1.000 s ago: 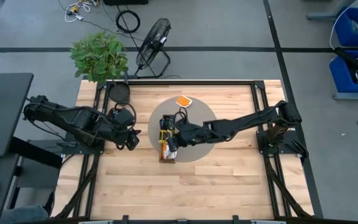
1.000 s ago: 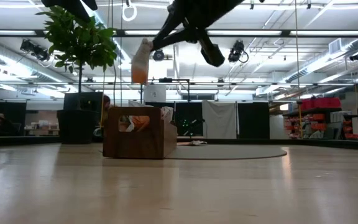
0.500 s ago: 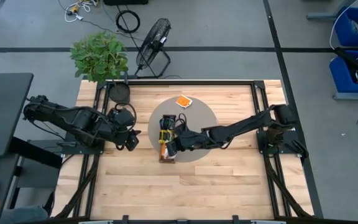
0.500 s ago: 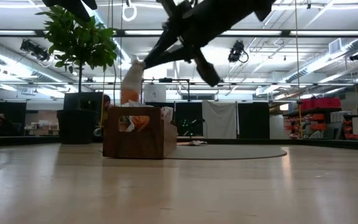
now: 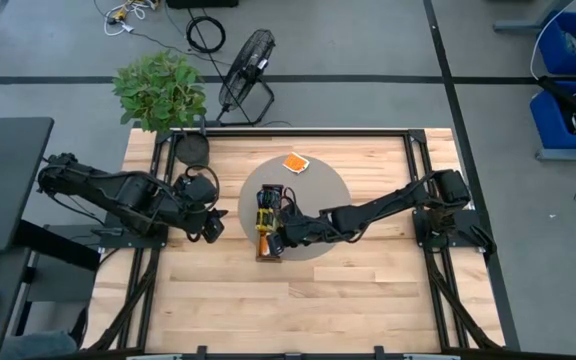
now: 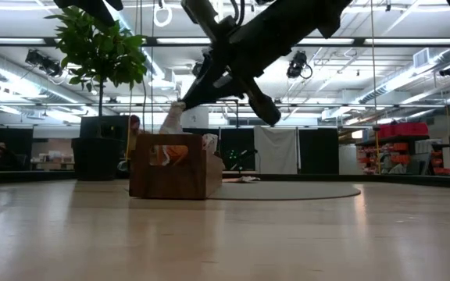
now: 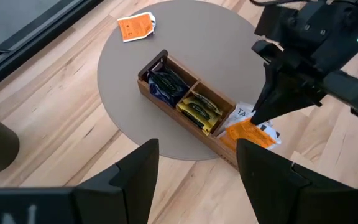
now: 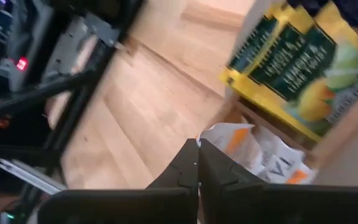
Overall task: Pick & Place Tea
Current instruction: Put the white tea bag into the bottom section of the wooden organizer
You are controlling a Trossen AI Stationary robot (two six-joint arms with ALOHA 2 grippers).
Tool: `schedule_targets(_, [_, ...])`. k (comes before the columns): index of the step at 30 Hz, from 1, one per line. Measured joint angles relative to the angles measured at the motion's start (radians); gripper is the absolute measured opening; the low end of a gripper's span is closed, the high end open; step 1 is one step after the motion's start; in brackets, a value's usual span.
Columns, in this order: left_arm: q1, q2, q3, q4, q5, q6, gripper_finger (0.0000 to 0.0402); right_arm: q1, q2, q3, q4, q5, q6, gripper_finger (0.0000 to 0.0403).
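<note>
Round mat (image 5: 323, 190) | right pincer (image 7: 258, 118) clamps orange sachet (image 7: 248, 132) in tray (image 7: 166, 107) | left pincer (image 5: 211, 228) agape, empty

You had one wooden tray (image 7: 185, 106) with three compartments, one loose orange sachet (image 7: 135, 27), two arms, one plant (image 5: 160, 88), one fan (image 5: 247, 60).

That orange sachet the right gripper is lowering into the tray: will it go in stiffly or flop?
Likely floppy: the orange sachet bends under the right gripper. Probably light, dangling from a corner pinch. It may snag on sachets already in the wooden tray.
</note>
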Motion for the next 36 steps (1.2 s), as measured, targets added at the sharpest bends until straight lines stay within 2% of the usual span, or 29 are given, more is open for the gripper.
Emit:
schedule_targets(7, [0.000, 0.000, 0.000, 0.003, 0.000, 0.000, 0.0220, -0.001, 0.002, 0.000, -0.095, -0.015, -0.010, 0.0000])
schedule_targets(16, [0.000, 0.000, 0.000, 0.004, 0.000, 0.000, 0.0220, -0.007, 0.002, 0.000, -0.067, -0.035, -0.062, 0.0000])
schedule_targets(36, [0.000, 0.000, 0.000, 0.018, 0.006, 0.007, 0.0220, -0.046, 0.002, 0.000, -0.118, -0.080, -0.035, 0.0000])
